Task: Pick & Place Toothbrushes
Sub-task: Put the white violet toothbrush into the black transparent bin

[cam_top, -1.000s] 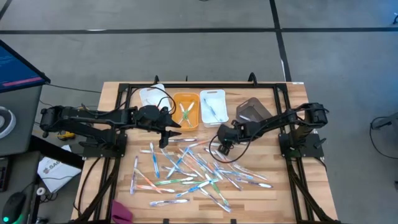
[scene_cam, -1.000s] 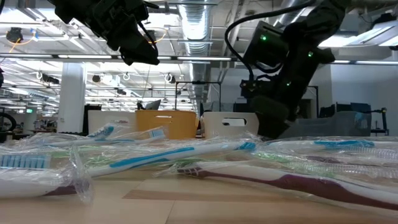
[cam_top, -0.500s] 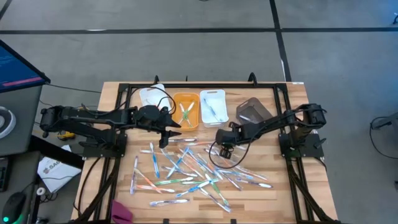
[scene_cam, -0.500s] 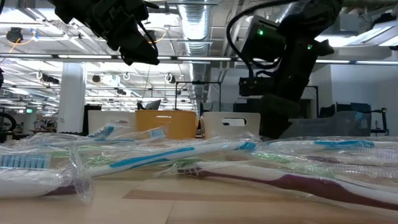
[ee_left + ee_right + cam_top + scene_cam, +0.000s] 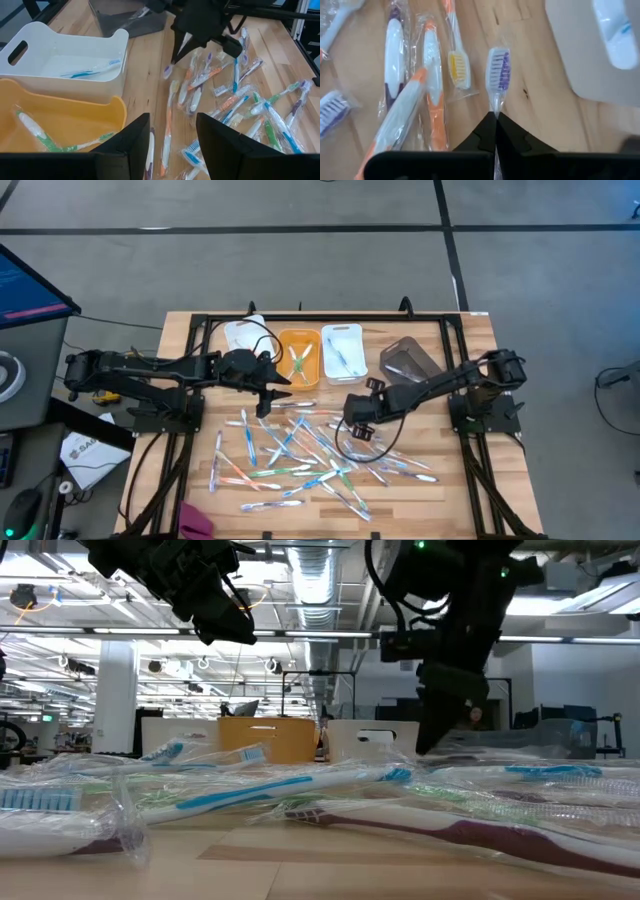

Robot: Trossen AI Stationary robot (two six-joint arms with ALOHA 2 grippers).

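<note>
From above, wrapped toothbrushes (image 5: 300, 445) lie scattered across the wooden table (image 5: 470, 500), between the two arms and toward its near edge. At the far side stand an orange bin (image 5: 298, 358) and a white bin (image 5: 341, 350), each with brushes inside, and beside them a grey bin (image 5: 405, 360) turned at an angle. The left gripper (image 5: 266, 402) hangs near the orange bin at the edge of the pile; the right gripper (image 5: 352, 408) is over the pile's far side, in front of the white bin. From table height, brushes in clear wrappers fill the foreground, the left gripper (image 5: 215, 615) hangs high, and the right gripper (image 5: 432, 735) points down just above the pile, with the orange bin (image 5: 266, 740) and white bin (image 5: 372, 737) behind. In the left wrist view its own fingers (image 5: 132, 145) stand apart with nothing between them; beyond them the right gripper (image 5: 172, 57) holds a purple-bristled brush (image 5: 168, 71) near the white bin (image 5: 75, 60), with the orange bin (image 5: 65, 112) closer and loose brushes spread over the wood. In the right wrist view the fingers (image 5: 485, 132) are pressed together on the wrapper of that purple-bristled brush (image 5: 498, 69), whose head sticks out past the tips above the bare wood, with orange and white brushes lying just beside it.
</note>
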